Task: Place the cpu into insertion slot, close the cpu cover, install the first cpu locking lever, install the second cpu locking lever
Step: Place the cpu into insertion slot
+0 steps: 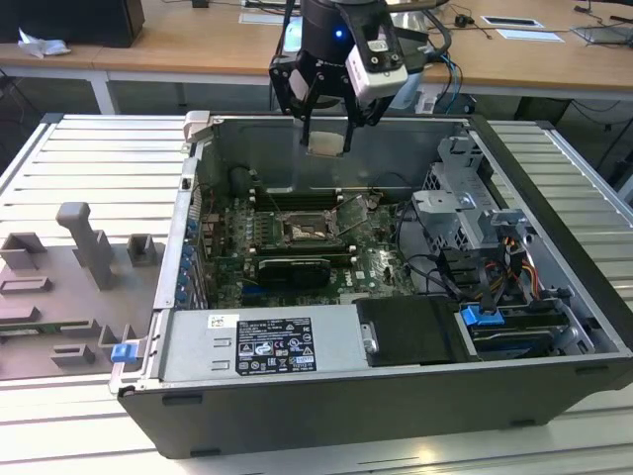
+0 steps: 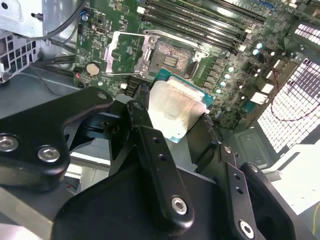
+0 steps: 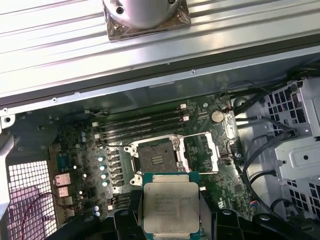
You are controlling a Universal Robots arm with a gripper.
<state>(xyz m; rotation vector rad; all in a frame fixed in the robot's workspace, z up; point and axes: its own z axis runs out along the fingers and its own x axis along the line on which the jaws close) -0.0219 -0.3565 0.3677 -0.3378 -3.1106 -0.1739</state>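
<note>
My gripper [image 1: 326,137] hangs above the open computer case and is shut on the cpu [image 1: 326,143], a flat square chip with a pale metal face. In both wrist views the black fingers press on two opposite edges of the cpu [image 2: 175,107] [image 3: 171,205]. The insertion slot [image 1: 302,230] [image 2: 172,60] [image 3: 156,155] lies well below it on the green board, with its dark centre uncovered. The cpu cover [image 2: 127,52] [image 3: 202,150], a silver frame plate, is swung open and lies beside the slot.
Long black memory slots [image 1: 297,198] run along the far side of the socket, and a black card [image 1: 294,267] lies on its near side. A labelled power supply [image 1: 262,346], a metal drive cage [image 1: 465,198] with cables and the case walls surround the board. Grey fixtures [image 1: 89,247] stand outside, at the exterior view's left.
</note>
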